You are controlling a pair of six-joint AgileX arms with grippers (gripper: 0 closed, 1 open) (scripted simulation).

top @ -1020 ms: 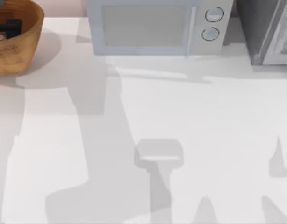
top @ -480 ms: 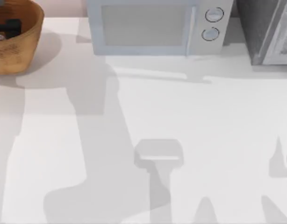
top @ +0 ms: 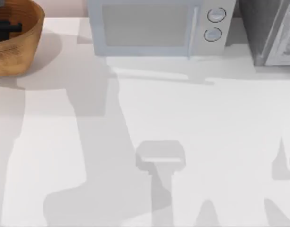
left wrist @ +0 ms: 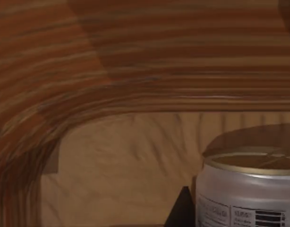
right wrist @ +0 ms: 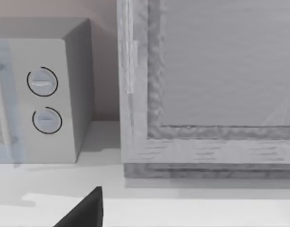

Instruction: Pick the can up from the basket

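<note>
Orange-brown wooden basket (top: 27, 38) sits at the far left corner of the white worktop (top: 192, 132), beside a pale microwave (top: 154, 28) with two round dials. The left claw (top: 5, 29) is a dark shape low inside the basket in the top view. In the left wrist view the can (left wrist: 246, 189) stands upright on the basket floor, very close to the camera, with one dark fingertip (left wrist: 181, 210) just beside its wall; whether the claw is open or closed cannot be told. The step in hand looks like the final approach for the grasp. Next, the fingers likely need to straddle the can, close on it, then lift straight up past the rim. The can's label carries small print and a barcode, too fine to read. The right arm is parked near the microwave, a grey cabinet (right wrist: 206, 85) before its camera.
</note>
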